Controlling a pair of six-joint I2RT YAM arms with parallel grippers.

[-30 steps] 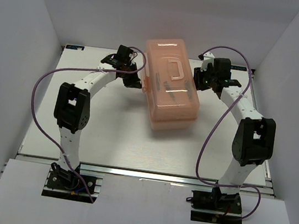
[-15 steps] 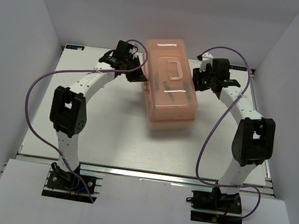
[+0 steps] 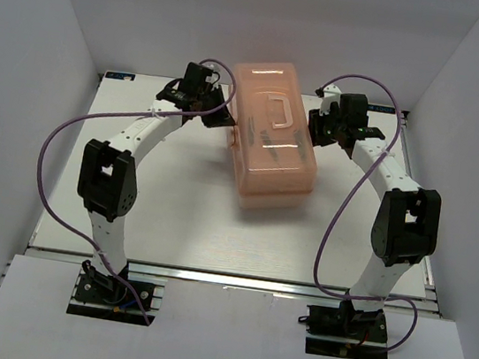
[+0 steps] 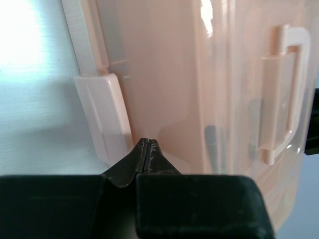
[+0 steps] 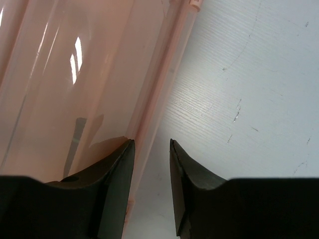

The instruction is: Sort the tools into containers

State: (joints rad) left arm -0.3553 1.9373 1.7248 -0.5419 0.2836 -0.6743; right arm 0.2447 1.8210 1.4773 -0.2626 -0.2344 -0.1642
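The salmon-pink toolbox (image 3: 273, 144) stands closed at the far middle of the table, its lid handle (image 3: 278, 109) on top. My left gripper (image 3: 224, 118) is shut and empty, its tips (image 4: 146, 142) against the box's left side just beside the pale latch (image 4: 102, 117). The handle also shows in the left wrist view (image 4: 281, 94). My right gripper (image 3: 319, 130) is open, its jaws (image 5: 152, 144) straddling the rim (image 5: 157, 94) on the box's right side. The tools show only as faint dark shapes through the plastic (image 4: 214, 147); I cannot tell which is which.
White walls close in the table on the left, back and right. Bare white table (image 5: 249, 74) lies to the right of the box, and more in front of it (image 3: 216, 221). Purple cables loop off both arms.
My left arm has lifted its shut gripper a little way up the box's left side by the latch. The right gripper has barely shifted.
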